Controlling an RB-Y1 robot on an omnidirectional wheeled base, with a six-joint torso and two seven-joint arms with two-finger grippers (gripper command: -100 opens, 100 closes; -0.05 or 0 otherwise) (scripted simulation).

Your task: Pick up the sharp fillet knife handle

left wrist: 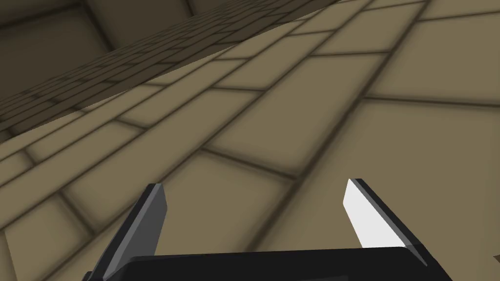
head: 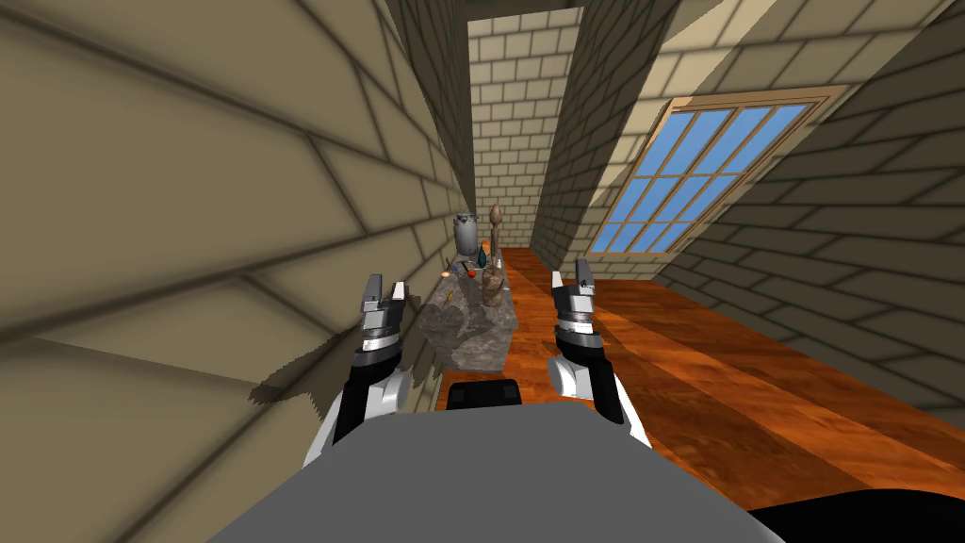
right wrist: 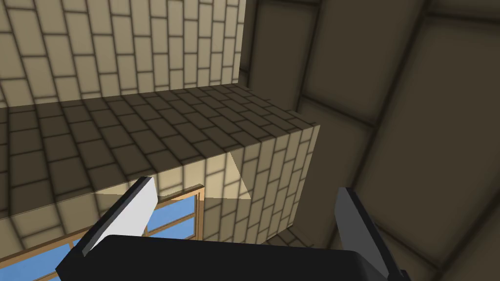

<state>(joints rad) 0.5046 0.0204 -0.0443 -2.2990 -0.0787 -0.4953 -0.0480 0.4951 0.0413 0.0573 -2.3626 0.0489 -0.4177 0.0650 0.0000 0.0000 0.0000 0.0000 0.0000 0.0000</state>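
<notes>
Head view, with the stone counter (head: 471,328) as landmark. The counter's long left edge lies against the brick wall (head: 188,189). Its right edge borders a broad strip of bare wooden floor (head: 678,358) that runs to the window (head: 702,170) wall. A grey pot (head: 466,234) stands at the counter's far end, with a tall brown figure (head: 494,259) just nearer. Small items (head: 469,273) are scattered around them, too small to tell which is the fillet knife. The left gripper (head: 386,290) is raised by the counter's near left corner, close to the wall, fingers spread apart and empty. The right gripper (head: 571,275) is raised off the counter's right edge above the floor, likewise spread and empty.
</notes>
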